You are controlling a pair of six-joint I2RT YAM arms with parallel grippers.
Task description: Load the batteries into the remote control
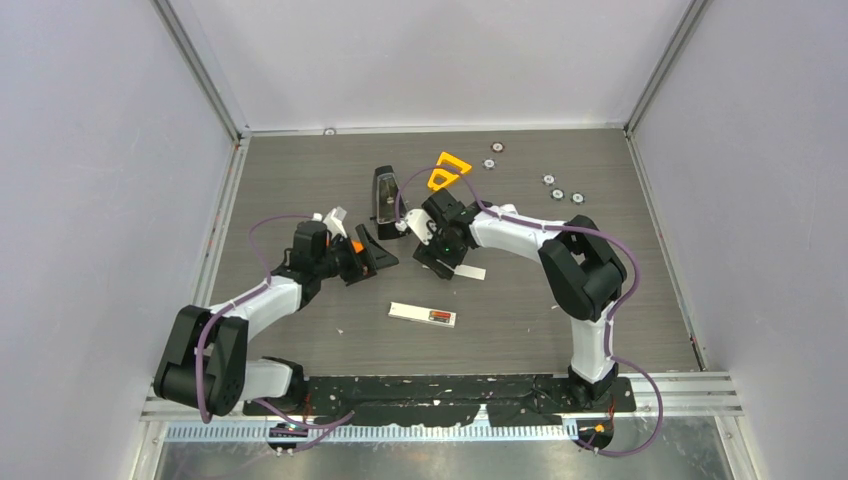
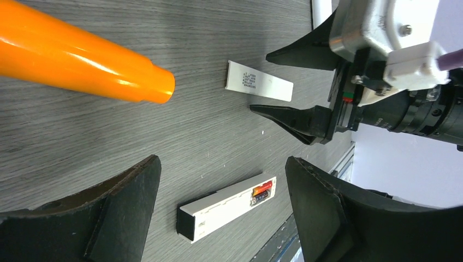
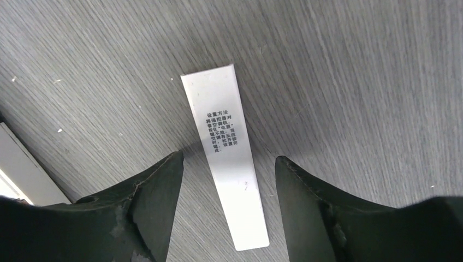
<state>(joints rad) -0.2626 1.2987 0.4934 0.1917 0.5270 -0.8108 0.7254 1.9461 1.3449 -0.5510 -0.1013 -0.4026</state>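
The white remote [image 1: 420,313] lies flat at the table's middle, its battery compartment open at the right end. An orange-red battery [image 2: 263,187] and a dark battery [image 2: 261,196] lie side by side in it; I cannot make out a third. The loose white cover [image 3: 226,147] with printed text lies flat beyond the remote [image 1: 470,272]. My right gripper [image 3: 228,158] is open, its fingers on either side of the cover [image 1: 440,262]. My left gripper [image 2: 222,162] is open and empty, up and left of the remote [image 1: 372,254].
A black remote-shaped object [image 1: 384,195] and an orange triangle [image 1: 449,170] lie behind the grippers. Several round silver discs [image 1: 558,193] are scattered at the back right. An orange cone-shaped part [image 2: 82,54] juts into the left wrist view.
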